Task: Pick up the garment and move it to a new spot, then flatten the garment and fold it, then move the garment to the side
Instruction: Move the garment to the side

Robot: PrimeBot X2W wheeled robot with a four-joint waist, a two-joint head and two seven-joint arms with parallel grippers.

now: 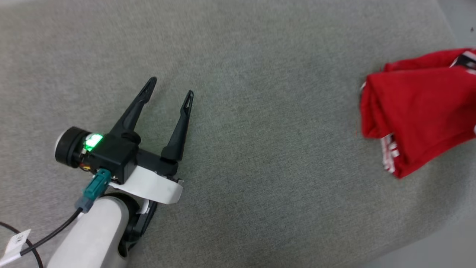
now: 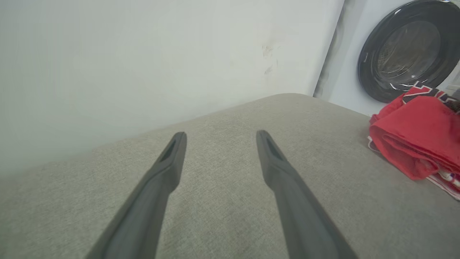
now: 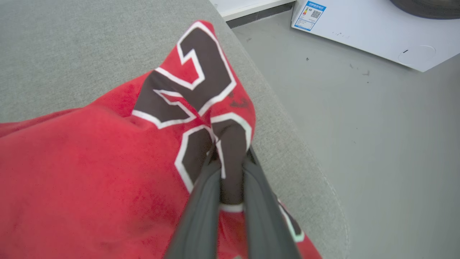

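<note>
The red garment [image 1: 420, 108] lies folded in a bundle at the right edge of the grey cushioned surface [image 1: 260, 130], a striped white cuff showing at its near corner. My right gripper [image 3: 230, 158] is shut on a pinch of the garment [image 3: 90, 162] at its black, white-outlined number, close to the surface's edge. My left gripper [image 1: 171, 86] is open over bare fabric at the lower left, far from the garment [image 2: 417, 136], with nothing between its fingers [image 2: 172, 158].
A white washing machine with a dark round door [image 2: 406, 50] stands beyond the surface's far right corner. A pale wall [image 2: 143, 54] backs the surface. Grey floor [image 3: 377, 126] lies just past the rounded edge by the garment.
</note>
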